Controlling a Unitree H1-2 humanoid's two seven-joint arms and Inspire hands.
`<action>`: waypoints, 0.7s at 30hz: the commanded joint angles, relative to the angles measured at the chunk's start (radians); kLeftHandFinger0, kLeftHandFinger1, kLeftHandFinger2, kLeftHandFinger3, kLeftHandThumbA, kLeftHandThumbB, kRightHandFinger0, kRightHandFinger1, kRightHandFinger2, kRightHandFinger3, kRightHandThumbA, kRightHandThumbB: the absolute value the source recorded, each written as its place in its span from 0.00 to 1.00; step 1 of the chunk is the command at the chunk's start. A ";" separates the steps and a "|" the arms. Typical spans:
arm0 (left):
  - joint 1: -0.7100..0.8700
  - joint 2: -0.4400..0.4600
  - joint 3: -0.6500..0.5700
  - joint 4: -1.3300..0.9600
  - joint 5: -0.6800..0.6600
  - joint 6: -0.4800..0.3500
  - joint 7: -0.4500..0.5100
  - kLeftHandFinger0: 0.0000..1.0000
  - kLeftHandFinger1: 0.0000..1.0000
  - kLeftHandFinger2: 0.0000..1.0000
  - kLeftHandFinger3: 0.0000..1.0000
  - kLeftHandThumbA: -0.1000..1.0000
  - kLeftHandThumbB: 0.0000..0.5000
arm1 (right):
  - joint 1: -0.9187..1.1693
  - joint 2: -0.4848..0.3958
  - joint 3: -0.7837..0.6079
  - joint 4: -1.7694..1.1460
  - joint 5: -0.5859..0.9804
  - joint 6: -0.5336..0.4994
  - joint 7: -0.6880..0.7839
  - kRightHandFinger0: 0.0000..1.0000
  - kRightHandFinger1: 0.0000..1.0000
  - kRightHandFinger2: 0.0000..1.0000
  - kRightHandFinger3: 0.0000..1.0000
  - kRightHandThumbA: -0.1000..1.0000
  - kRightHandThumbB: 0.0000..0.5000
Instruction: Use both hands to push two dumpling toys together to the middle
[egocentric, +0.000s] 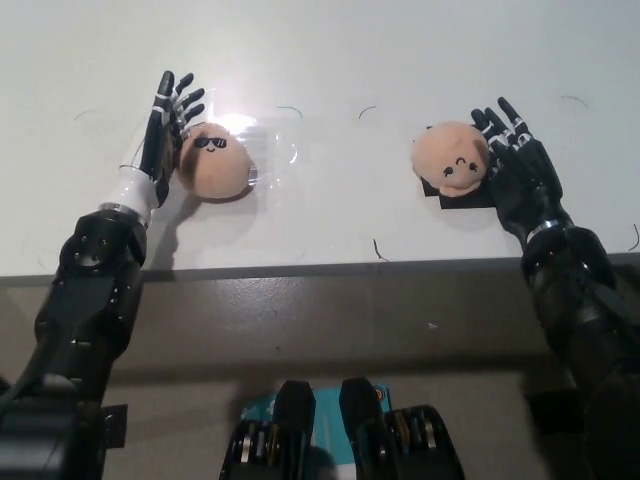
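The black tape patch (462, 195) is mostly hidden under the smiling dumpling toy (452, 157) and the right hand (515, 165), only its lower edge showing. Glare washes out the clear film (262, 150) behind the sunglasses dumpling toy (214, 165). The left hand (165, 125) covers that toy's outer side, so contact there cannot be told
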 joint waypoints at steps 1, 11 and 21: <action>-0.026 0.013 0.005 0.011 -0.015 -0.024 -0.025 1.00 1.00 1.00 1.00 1.00 0.85 | -0.027 -0.003 0.002 -0.038 0.009 -0.050 0.033 1.00 1.00 1.00 1.00 1.00 0.46; 0.088 -0.001 -0.002 0.024 0.005 -0.045 -0.004 1.00 1.00 1.00 1.00 1.00 0.77 | 0.045 0.027 0.024 -0.058 -0.012 -0.056 0.029 1.00 1.00 1.00 1.00 1.00 0.50; 0.078 -0.049 -0.039 0.056 0.031 -0.058 0.036 1.00 1.00 1.00 1.00 1.00 0.83 | 0.027 0.061 0.026 -0.032 -0.004 -0.052 0.035 1.00 1.00 1.00 1.00 1.00 0.51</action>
